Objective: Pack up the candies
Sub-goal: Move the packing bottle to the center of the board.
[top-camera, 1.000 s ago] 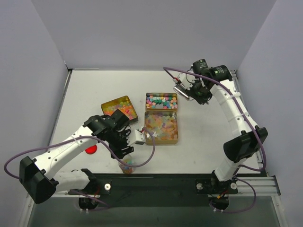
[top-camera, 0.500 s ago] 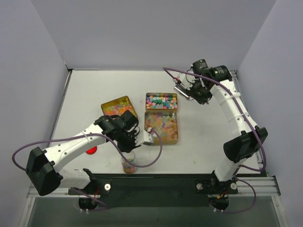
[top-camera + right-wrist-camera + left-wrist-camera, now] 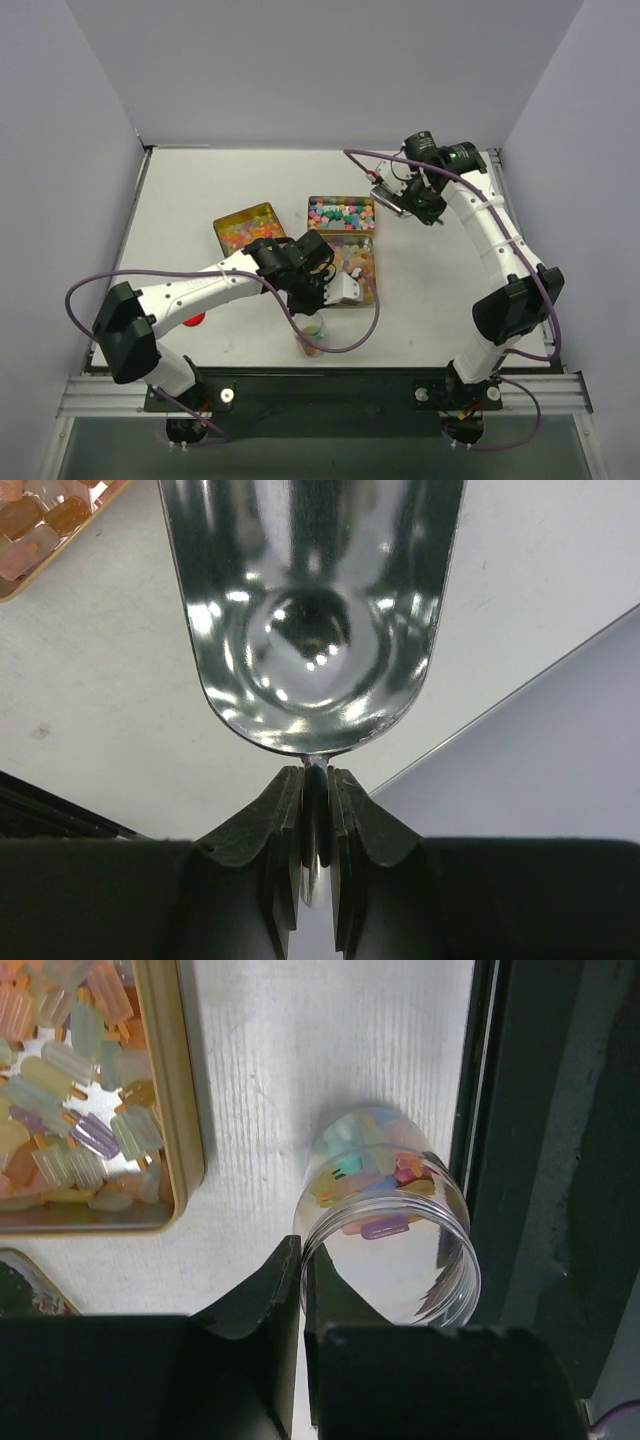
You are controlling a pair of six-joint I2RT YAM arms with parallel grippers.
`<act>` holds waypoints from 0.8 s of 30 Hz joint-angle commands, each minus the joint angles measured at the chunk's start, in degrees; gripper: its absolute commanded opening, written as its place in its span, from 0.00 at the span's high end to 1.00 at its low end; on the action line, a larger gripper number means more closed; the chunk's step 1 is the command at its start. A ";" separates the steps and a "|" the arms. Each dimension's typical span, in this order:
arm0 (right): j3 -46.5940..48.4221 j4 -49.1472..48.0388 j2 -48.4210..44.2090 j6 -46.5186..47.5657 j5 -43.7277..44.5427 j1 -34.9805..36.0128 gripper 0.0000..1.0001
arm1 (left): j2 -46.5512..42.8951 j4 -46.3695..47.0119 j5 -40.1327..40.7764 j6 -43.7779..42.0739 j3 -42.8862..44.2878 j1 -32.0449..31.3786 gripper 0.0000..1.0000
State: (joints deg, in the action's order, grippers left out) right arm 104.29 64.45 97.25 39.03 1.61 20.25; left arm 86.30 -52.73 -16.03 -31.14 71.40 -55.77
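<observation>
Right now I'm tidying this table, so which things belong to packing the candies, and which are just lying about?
Job in hand: candies, tins, jar, scoop.
Lying about: red lid.

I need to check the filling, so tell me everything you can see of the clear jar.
The clear jar looks like plastic: round, lidless, mouth up, at the near edge of the white table. A shallow layer of multicoloured candies lies in its bottom. The left gripper has its jaws pinching the wall at the rim.
</observation>
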 commanded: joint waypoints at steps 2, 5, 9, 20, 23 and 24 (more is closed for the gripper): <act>-0.84 0.95 -3.30 0.00 1.65 -0.91 1.00 | 2.99 6.40 2.93 3.97 4.19 -2.33 0.97; -1.54 0.95 -3.74 0.00 1.30 -1.26 1.00 | 3.43 6.76 4.69 5.03 4.98 -2.94 0.79; -1.90 0.95 -3.56 0.09 0.77 -2.14 1.00 | 2.91 5.89 5.05 5.39 5.59 -3.12 0.46; -0.23 1.38 -3.65 -0.35 -2.99 -3.29 1.00 | -5.87 6.31 4.02 2.04 16.31 3.78 0.24; 1.44 2.08 -3.65 0.00 -6.77 -3.37 1.00 | -7.72 16.40 -2.39 13.17 17.02 15.72 0.24; 2.40 2.70 -3.56 0.08 -8.36 -3.38 1.00 | -7.73 22.17 -3.99 21.82 16.76 19.52 0.27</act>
State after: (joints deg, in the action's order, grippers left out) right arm 103.07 64.34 95.83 39.03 -0.69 17.26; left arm 81.76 -45.54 -13.69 -25.45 85.60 -49.82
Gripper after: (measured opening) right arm 0.142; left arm 0.759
